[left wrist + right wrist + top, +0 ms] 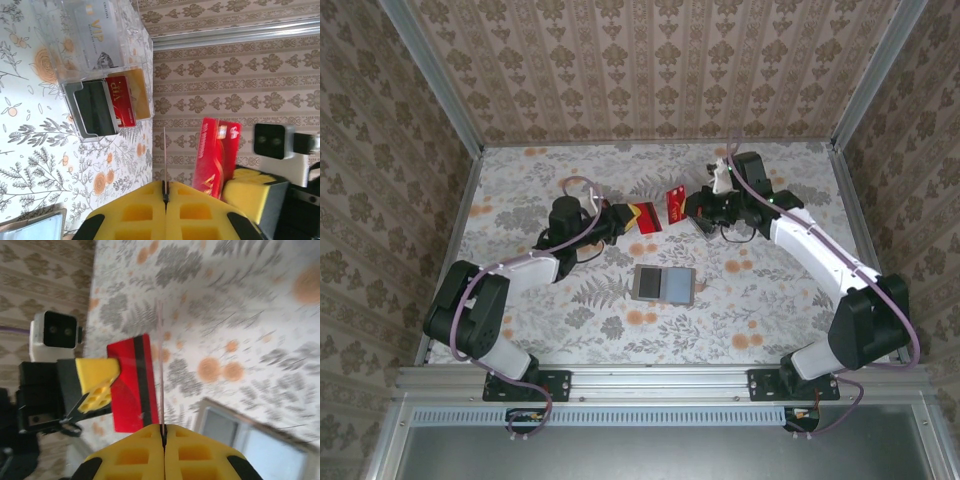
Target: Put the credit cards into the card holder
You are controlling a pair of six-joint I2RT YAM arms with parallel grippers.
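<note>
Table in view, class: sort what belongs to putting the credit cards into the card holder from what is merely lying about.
Job: red card held in left hand; second red card held in right hand; boxed cards; card holder; clear plastic box.
Lying about: nothing.

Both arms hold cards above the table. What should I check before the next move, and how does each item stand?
1. Left gripper shut on its red card: ok.
2. Right gripper shut on its own red card: ok.
3. Card holder lying open on the table: ok.
4. Holder clear of both arms: ok.
5. Holder slot free to take a card: cannot tell.
6. Clear box emptied: not ok, cards inside.
</note>
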